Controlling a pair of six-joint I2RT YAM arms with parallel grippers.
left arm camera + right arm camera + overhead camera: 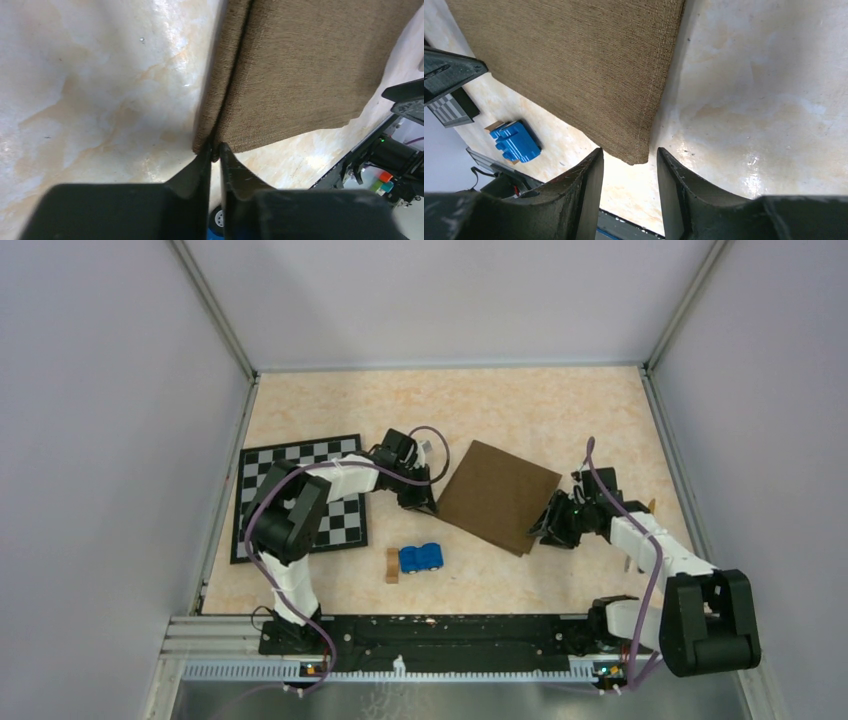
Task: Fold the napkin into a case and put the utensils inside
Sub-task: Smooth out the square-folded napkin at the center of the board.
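Observation:
The dark brown napkin [498, 496] lies flat mid-table, folded double into a broad tilted rectangle. No narrow case is in view. My left gripper [428, 508] sits at its left corner. In the left wrist view the napkin [300, 65] shows two layered edges, and the left gripper [215, 147] has its tips almost together with a pinch of cloth between them. My right gripper [540, 530] is at the near right corner. In the right wrist view the right gripper [629, 155] stands open, and the napkin [574, 65] corner lies free just beyond its tips. The utensils are hidden.
A checkered mat [345, 525] lies at the left under the left arm. A blue toy car [421, 557] and a small tan wooden block [392, 566] sit near the front, before the napkin. A thin tan sliver [652, 505] shows beside the right forearm, too small to identify.

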